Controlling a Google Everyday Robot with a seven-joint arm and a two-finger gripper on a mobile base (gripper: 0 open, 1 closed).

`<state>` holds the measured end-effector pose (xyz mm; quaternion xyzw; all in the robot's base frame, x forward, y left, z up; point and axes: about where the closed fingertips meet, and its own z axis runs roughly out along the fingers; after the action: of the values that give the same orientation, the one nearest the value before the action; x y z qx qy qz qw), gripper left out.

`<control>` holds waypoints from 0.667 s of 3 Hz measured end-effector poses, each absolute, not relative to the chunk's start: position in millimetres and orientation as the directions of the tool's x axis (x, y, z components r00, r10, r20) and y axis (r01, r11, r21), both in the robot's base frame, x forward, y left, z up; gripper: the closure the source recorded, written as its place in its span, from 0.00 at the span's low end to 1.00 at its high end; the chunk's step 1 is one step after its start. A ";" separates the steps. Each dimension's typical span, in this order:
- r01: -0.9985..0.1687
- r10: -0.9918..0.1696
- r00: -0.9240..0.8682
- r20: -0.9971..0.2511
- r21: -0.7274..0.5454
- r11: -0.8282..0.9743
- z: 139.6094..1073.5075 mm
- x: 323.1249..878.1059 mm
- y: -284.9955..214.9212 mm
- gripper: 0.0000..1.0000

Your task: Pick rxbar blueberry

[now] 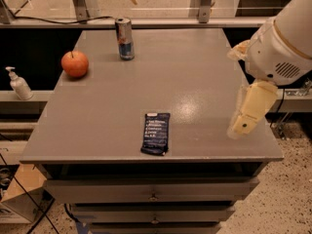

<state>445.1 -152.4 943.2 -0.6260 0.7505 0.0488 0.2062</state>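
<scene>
The rxbar blueberry is a flat dark navy wrapper with white text lines and a small white label at its far end. It lies flat on the grey table, near the front edge and about midway across. My gripper hangs from the white arm over the table's right front part. It is well to the right of the bar, above the surface, and holds nothing.
A silver-and-blue drink can stands at the back of the table. A red apple sits at the left edge. A soap dispenser stands on a shelf to the left. Drawers are below the tabletop.
</scene>
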 end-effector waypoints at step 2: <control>-0.977 -0.863 -0.108 -0.493 -0.107 0.184 915.3 452.9 -109.7 0.00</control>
<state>452.9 -109.7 915.3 -0.6267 0.7341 0.1237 0.2303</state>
